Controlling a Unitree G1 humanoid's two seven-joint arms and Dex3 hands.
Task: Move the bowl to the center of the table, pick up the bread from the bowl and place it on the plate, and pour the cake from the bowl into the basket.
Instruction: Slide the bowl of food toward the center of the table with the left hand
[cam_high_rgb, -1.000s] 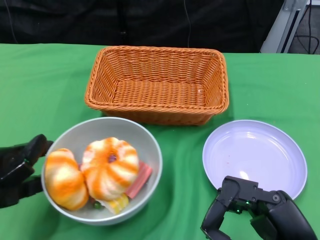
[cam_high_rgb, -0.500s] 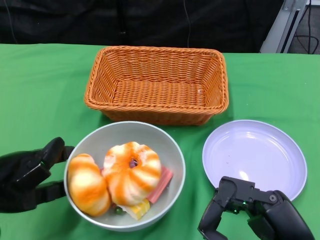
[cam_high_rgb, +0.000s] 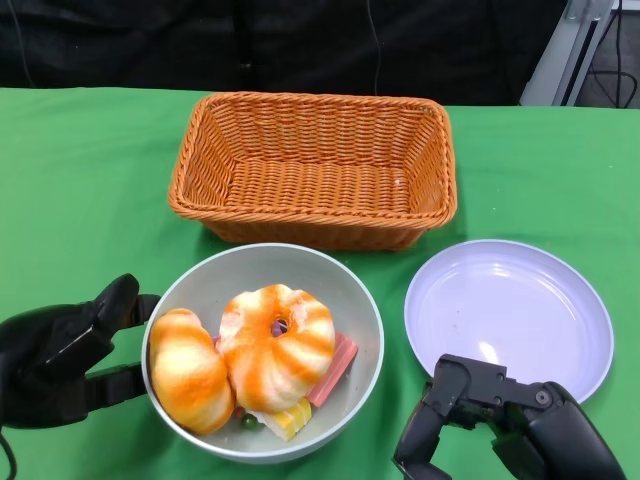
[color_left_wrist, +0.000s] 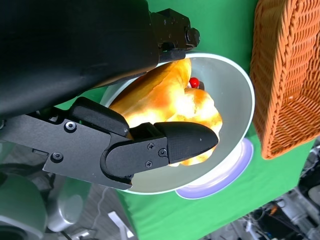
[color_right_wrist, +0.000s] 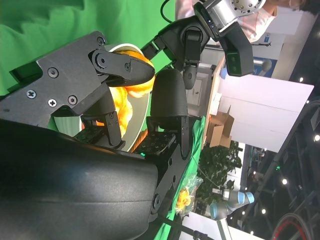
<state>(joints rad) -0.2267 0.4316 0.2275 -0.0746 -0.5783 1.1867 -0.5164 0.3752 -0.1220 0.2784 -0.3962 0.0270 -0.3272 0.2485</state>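
Fingers (cam_high_rgb: 115, 300) of the black left hand (cam_high_rgb: 60, 350) are spread against the outer left wall of the pale grey round bowl (cam_high_rgb: 345, 290), thumb below and a finger above, touching its rim without closing over it; the bowl sits just in front of the orange wicker rectangular basket (cam_high_rgb: 315, 165) and holds two orange-and-white striped bread rolls (cam_high_rgb: 275, 345) over a pink cake slice (cam_high_rgb: 335, 365). Right of the bowl lies the pale lilac round plate (cam_high_rgb: 510, 310); the black right hand (cam_high_rgb: 500, 425) hovers at its near edge, fingers curled downward and holding nothing.
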